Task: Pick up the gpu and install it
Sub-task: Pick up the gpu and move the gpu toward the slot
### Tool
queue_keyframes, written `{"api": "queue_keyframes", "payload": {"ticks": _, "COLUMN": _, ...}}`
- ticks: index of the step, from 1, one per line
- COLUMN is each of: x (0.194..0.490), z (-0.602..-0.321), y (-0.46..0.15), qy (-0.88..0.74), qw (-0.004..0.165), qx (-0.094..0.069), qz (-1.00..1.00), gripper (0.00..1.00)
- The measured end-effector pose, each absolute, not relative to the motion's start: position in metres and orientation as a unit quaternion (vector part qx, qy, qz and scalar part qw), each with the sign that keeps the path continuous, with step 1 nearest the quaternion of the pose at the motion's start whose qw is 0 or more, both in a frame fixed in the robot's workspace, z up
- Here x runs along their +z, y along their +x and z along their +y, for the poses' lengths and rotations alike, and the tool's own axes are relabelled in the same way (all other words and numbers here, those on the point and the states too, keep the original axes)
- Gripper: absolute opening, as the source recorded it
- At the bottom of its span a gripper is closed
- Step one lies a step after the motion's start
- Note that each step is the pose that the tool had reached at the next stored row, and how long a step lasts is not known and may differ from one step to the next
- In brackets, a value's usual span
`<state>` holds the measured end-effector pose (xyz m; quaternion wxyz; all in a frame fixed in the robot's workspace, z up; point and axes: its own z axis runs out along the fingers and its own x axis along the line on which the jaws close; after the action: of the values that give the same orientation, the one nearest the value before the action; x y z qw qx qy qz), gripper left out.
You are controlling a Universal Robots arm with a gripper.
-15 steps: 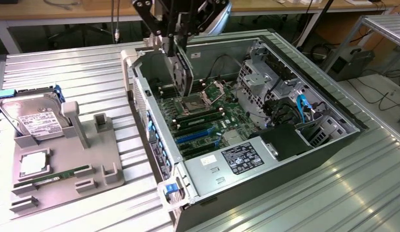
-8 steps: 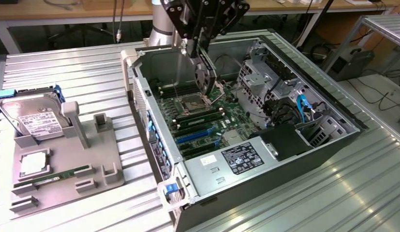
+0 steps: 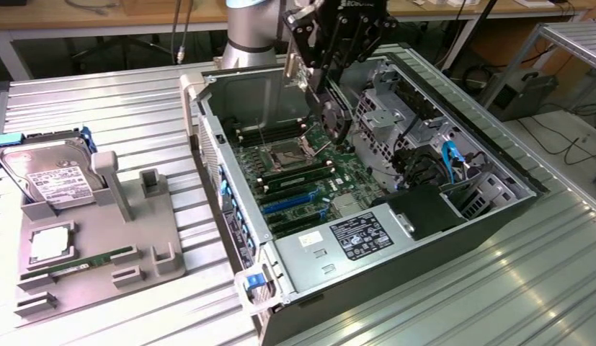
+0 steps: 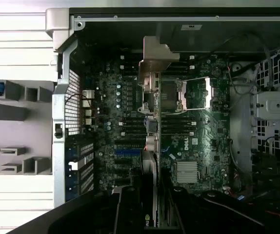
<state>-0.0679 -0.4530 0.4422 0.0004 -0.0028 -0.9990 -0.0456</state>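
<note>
Black gpu (image 3: 334,119) in hand (image 3: 325,78) above mobo (image 3: 300,176); HDD (image 3: 52,176), RAM (image 3: 86,261) on grey tray (image 3: 101,229).

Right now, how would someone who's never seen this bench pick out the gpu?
Find the open computer case in the middle of the metal table. Above its green motherboard, the pincer holds the gpu on edge. It is a thin black card with a silver end bracket, unlike the green RAM stick and labelled hard drive on the grey tray.

Above the green motherboard (image 3: 322,180) the room is open save the hanging thin black gpu card (image 3: 334,119), while grey metal case walls (image 3: 249,97) and a cabled drive cage (image 3: 394,108) flank it.
</note>
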Motion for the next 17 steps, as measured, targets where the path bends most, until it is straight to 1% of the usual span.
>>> {"api": "queue_keyframes", "payload": {"ticks": 5, "x": 0.433, "z": -0.451, "y": -0.046, "qy": 0.0, "qw": 0.001, "qx": -0.04, "qz": -0.999, "gripper": 0.26}}
{"api": "queue_keyframes", "payload": {"ticks": 14, "x": 0.414, "z": -0.448, "y": -0.034, "qy": 0.001, "qw": 0.001, "qx": -0.04, "qz": -0.999, "gripper": 0.26}}
{"api": "queue_keyframes", "payload": {"ticks": 17, "x": 0.414, "z": -0.448, "y": -0.034, "qy": 0.002, "qw": 0.001, "qx": -0.04, "qz": -0.999, "gripper": 0.26}}
